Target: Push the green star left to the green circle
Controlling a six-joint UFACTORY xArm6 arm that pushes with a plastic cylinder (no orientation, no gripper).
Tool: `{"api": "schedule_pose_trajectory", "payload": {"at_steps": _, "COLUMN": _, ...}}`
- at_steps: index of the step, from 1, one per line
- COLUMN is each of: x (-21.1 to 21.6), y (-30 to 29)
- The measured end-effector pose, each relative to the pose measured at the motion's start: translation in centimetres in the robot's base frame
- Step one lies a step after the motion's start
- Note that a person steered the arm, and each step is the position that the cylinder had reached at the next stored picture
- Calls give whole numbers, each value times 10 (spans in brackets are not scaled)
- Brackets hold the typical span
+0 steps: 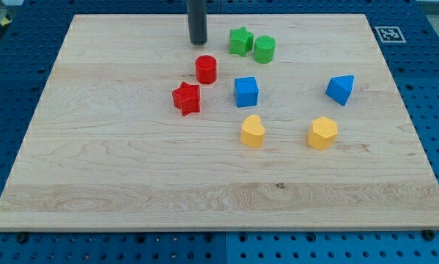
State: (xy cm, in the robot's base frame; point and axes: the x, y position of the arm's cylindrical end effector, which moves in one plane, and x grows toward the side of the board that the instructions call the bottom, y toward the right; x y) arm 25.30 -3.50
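Note:
The green star sits near the view's top, just left of the green circle, and the two are touching or nearly touching. My tip is the lower end of the dark rod near the view's top. It stands left of the green star with a gap between them, and above the red circle.
A red star lies below-left of the red circle. A blue cube is at the centre, a blue triangular block at the right. A yellow heart and a yellow hexagon lie lower. The wooden board rests on a blue pegboard.

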Motion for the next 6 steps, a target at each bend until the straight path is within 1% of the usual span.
{"api": "schedule_pose_trajectory", "payload": {"at_steps": 1, "x": -30, "y": 67}}
{"api": "schedule_pose_trajectory", "payload": {"at_steps": 2, "x": -38, "y": 107}}
{"api": "schedule_pose_trajectory", "payload": {"at_steps": 3, "x": -38, "y": 97}}
{"api": "schedule_pose_trajectory", "payload": {"at_steps": 4, "x": -35, "y": 63}}
{"api": "schedule_pose_trajectory", "payload": {"at_steps": 5, "x": -7, "y": 53}}
{"api": "schedule_pose_trajectory", "payload": {"at_steps": 6, "x": 28, "y": 55}}
